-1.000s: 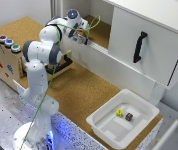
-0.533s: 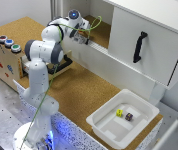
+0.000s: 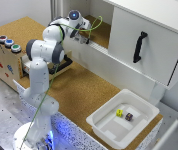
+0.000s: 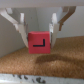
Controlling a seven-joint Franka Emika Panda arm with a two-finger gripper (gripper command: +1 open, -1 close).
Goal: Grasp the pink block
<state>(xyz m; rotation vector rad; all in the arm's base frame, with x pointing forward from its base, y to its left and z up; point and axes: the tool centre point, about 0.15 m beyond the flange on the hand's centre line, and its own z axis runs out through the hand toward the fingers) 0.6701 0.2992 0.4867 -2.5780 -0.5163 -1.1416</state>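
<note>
In the wrist view the pink block (image 4: 38,42), with a dark L mark on its face, sits between my two fingertips (image 4: 23,39). My gripper (image 4: 38,45) is shut on the block, with both pads against its sides. The block still rests on the cork surface, and a shadow lies at its base. In the exterior view my gripper (image 3: 84,36) is at the back, inside the open cabinet bay above the white ledge. The block itself does not show there.
A white cabinet door with a black handle (image 3: 138,47) stands at the exterior view's right of the arm. A white tray (image 3: 106,125) at the front right holds a yellow cube (image 3: 119,113) and a dark cube (image 3: 129,116). A wooden box with buttons (image 3: 6,42) stands at the left.
</note>
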